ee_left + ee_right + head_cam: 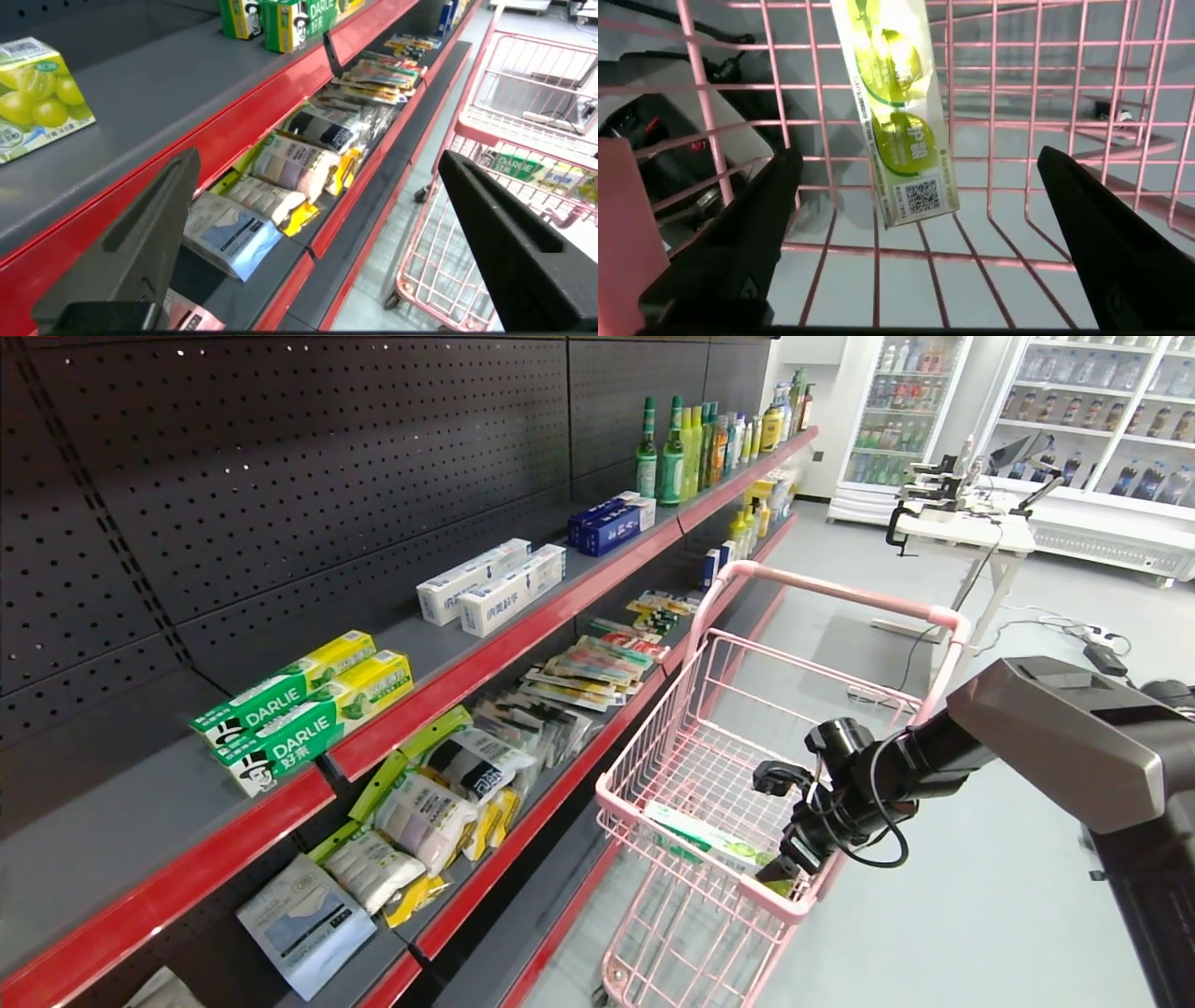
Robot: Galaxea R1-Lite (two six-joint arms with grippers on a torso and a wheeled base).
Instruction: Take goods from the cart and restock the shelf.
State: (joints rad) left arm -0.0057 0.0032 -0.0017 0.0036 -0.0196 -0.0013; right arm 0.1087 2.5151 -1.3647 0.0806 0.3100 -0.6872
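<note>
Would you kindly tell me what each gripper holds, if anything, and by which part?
Nothing is held. The right gripper is open, apart from the green box in the cart; the left gripper is open, empty, by the shelf.

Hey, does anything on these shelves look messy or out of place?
Yes. On the middle shelf, the soft packs are heaped and overlapping rather than in rows, and a pale blue pack lies askew at the front edge.
</note>
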